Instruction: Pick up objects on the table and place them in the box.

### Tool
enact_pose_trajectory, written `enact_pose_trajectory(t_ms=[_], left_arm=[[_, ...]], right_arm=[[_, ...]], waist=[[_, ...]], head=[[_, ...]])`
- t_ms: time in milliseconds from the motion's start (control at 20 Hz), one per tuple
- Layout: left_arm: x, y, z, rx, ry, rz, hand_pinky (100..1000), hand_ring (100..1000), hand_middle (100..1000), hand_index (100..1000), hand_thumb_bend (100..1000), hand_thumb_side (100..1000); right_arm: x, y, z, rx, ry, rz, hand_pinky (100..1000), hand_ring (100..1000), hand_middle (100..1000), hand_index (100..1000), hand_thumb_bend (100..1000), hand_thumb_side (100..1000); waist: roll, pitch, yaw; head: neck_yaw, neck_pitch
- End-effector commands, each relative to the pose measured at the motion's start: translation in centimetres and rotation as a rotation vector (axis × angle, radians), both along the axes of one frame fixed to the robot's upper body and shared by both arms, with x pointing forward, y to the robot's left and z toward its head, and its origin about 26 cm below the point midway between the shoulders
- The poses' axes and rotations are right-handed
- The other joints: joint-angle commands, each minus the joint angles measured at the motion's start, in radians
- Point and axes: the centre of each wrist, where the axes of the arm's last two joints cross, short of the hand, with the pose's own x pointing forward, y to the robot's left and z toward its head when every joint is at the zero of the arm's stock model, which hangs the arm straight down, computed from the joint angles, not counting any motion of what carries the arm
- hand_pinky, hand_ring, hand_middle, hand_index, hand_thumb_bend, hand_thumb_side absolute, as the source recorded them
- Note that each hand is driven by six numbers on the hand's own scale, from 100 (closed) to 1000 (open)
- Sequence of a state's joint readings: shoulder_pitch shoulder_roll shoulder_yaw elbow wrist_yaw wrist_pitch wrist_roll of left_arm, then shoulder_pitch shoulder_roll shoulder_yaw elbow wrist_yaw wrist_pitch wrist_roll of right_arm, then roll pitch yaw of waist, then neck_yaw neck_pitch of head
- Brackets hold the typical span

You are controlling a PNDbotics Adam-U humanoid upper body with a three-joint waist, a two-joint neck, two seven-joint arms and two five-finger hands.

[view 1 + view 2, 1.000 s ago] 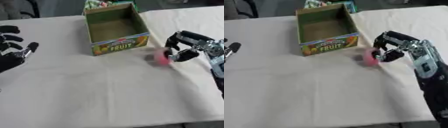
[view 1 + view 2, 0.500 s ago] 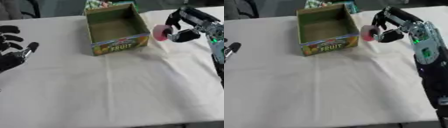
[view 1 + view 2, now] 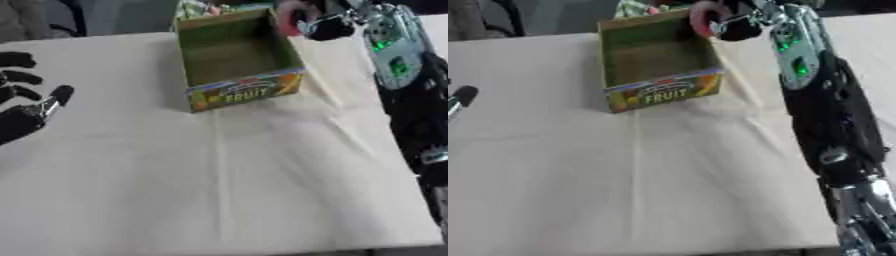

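Pink object [image 3: 703, 18]: rounded, ball-like as far as can be made out, carried at the far right corner of the box [image 3: 234, 60], above its rim and not yet inside. Held in the right hand [image 3: 741, 22], fingers curled round it from the right side. No flat face or long axis apparent; exact tilt not discernible.

Box: open-topped cardboard, "FRUIT" label on the near wall, long axis running left to right, interior apparently vacant. Green-patterned item just beyond its far wall, not identifiable.

Step in hand, judged: delivery into the box. Recommended: carry the object further left until clear of the right wall and over the middle of the opening, then lower before uncurling the fingers. Release at the present position risks a strike on the rim and a fall outside.

Left hand [image 3: 24, 102]: idle at the left edge, fingers spread and straight, holding nothing.

Table [image 3: 219, 185]: cloth-covered, creased.
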State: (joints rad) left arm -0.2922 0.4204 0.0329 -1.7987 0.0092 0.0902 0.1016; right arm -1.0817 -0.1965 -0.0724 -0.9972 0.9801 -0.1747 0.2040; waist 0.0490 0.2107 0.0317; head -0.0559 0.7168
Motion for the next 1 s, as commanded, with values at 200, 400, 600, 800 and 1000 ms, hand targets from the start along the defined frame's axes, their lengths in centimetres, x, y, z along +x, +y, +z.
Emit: enact_pose_trajectory(t_ms=[200,400,600,800,1000], left_arm=[[0.0,-0.3,1.5,0.018,-0.042,-0.027,500,606,632,708,615,100],[0.0,-0.3,1.5,0.018,-0.043,-0.029,500,606,631,708,615,100],[0.0,-0.3,1.5,0.016,-0.041,-0.027,500,606,631,708,617,100],[0.0,-0.3,1.4,0.014,-0.039,-0.025,500,606,631,707,620,100],[0.0,-0.2,1.3,0.012,-0.036,-0.021,500,606,631,707,620,100]], right_arm=[[1.4,3.2,-2.3,0.049,-0.049,-0.176,652,672,248,310,100,100],[1.7,3.7,-4.1,0.053,-0.055,-0.285,667,708,302,395,100,135],[1.9,3.4,-4.9,0.018,-0.080,-0.379,747,826,687,813,100,100],[2.0,3.1,-4.8,-0.039,-0.099,-0.441,816,914,923,987,100,307],[2.0,2.6,-4.4,-0.071,-0.109,-0.475,836,937,959,1000,100,395]], waist=[[-0.002,-0.006,0.046],[-0.003,-0.001,0.065],[-0.005,-0.001,0.063],[-0.006,-0.003,0.056],[-0.003,-0.006,0.047]], head=[[-0.035,-0.029],[-0.047,-0.034],[-0.047,-0.033],[-0.045,-0.032],[-0.042,-0.031]])
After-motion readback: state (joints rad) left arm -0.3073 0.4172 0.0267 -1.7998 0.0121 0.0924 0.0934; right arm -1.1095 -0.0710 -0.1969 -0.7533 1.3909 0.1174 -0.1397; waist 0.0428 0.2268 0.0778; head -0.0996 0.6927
